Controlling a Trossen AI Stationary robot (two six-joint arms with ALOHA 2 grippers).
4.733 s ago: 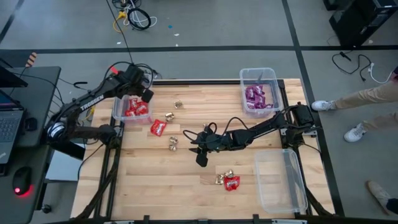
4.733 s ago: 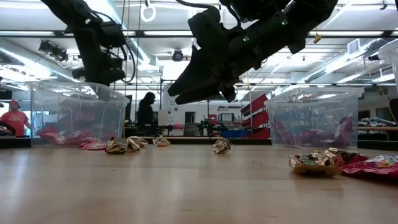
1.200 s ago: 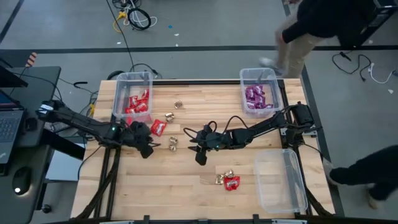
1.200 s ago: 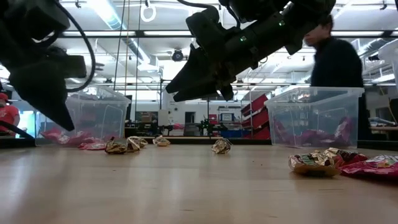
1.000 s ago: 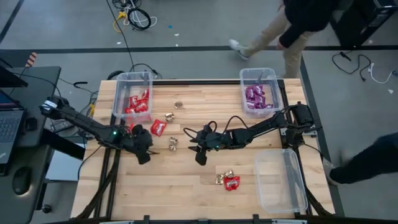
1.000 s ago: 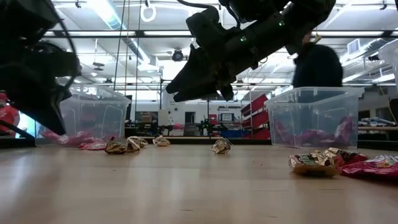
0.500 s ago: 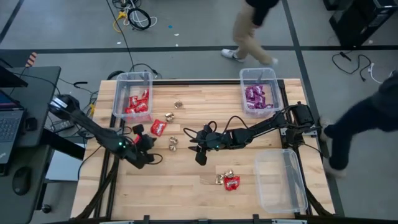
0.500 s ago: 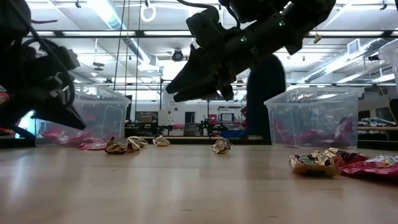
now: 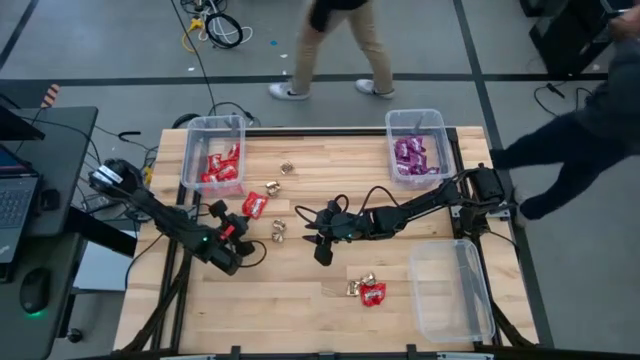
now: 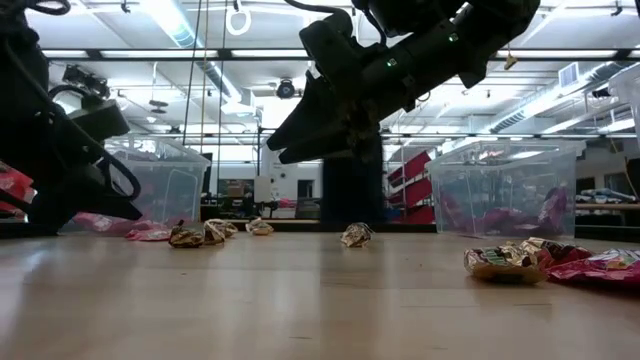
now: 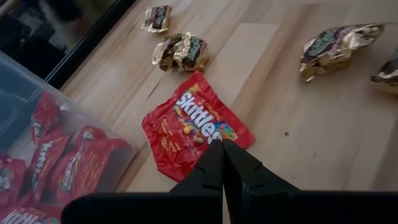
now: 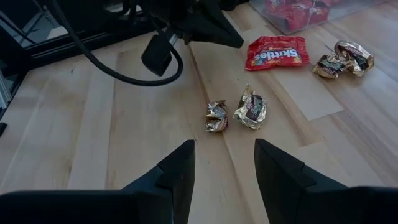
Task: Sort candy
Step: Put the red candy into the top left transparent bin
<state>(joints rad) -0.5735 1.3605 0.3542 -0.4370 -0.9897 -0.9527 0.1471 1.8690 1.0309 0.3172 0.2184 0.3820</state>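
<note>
Near the table's left edge, your left gripper has its fingers pressed together w/ nothing held, tips just short of the flat red Skittles packet lying beside the clear plastic bin of red packets. Further in, at mid-table, your right gripper hangs w/ fingers apart over two gold foil-wrapped pieces; purple packets sit in the far clear bin.

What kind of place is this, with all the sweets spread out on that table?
Probably a robotics lab or workshop. Two robot arms work at a wooden table on a bare concrete floor, cables trail across it, and the low view shows an open hall with ceiling strip lights and shelving behind.
</note>
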